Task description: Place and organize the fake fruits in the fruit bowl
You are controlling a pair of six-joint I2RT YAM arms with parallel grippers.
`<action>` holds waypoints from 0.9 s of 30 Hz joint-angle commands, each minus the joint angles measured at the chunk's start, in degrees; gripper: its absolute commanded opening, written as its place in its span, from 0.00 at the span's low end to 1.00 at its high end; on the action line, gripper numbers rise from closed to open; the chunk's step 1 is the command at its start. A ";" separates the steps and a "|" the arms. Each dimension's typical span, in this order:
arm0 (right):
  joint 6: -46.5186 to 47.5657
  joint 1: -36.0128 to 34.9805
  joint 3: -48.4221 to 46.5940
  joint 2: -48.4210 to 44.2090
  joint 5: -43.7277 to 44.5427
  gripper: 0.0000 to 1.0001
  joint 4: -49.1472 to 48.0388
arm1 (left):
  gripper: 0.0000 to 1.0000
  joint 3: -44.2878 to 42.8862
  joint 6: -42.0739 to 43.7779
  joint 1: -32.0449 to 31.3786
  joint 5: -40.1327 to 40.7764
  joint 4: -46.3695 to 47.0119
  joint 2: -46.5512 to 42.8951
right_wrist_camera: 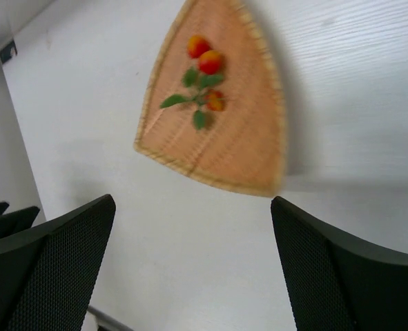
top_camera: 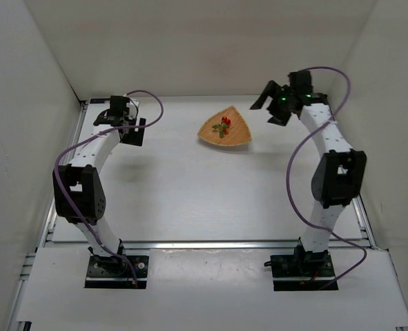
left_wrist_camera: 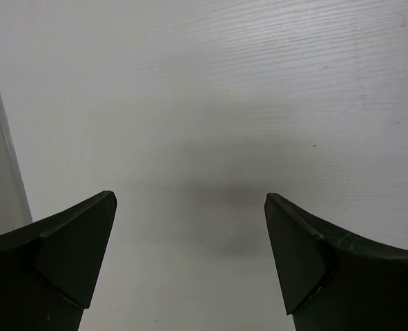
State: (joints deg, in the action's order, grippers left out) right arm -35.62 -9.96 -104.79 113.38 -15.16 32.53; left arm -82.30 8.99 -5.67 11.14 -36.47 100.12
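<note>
The fruit bowl (top_camera: 238, 135), a tan rounded-triangle dish, sits at the back middle of the table; it also shows in the right wrist view (right_wrist_camera: 248, 148). The fake fruits (top_camera: 224, 125) lie inside it: red berries with green leaves (right_wrist_camera: 202, 77). My right gripper (top_camera: 269, 105) is open and empty, raised to the right of the bowl; its fingers (right_wrist_camera: 65, 255) frame bare table below the bowl. My left gripper (top_camera: 136, 131) is open and empty over bare table at the back left, its fingertips (left_wrist_camera: 86, 241) wide apart.
White walls enclose the table at the back and on both sides. A metal rail (top_camera: 210, 244) runs along the near edge by the arm bases. The left wall's foot (left_wrist_camera: 3, 172) shows in the left wrist view.
</note>
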 commanded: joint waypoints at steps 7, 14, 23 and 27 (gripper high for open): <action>6.08 19.35 20.14 -14.40 1.45 0.97 3.76 | 1.00 9.25 -2.75 11.80 -0.50 -0.09 -9.49; 8.55 21.91 24.99 -16.79 2.68 0.98 3.24 | 1.00 15.68 -3.98 17.80 -3.40 -0.09 -13.80; 8.02 21.91 24.46 -16.79 2.15 0.98 3.24 | 1.00 16.29 -3.98 18.50 -4.10 -0.09 -16.26; 8.02 21.91 24.99 -16.79 2.15 0.98 3.24 | 1.00 16.82 -3.98 18.50 -4.81 -0.09 -16.80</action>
State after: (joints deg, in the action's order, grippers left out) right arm -28.38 11.88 -79.57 98.80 -12.38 36.25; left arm -66.11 5.50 12.73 7.88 -37.23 85.76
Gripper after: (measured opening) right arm 0.984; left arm 0.997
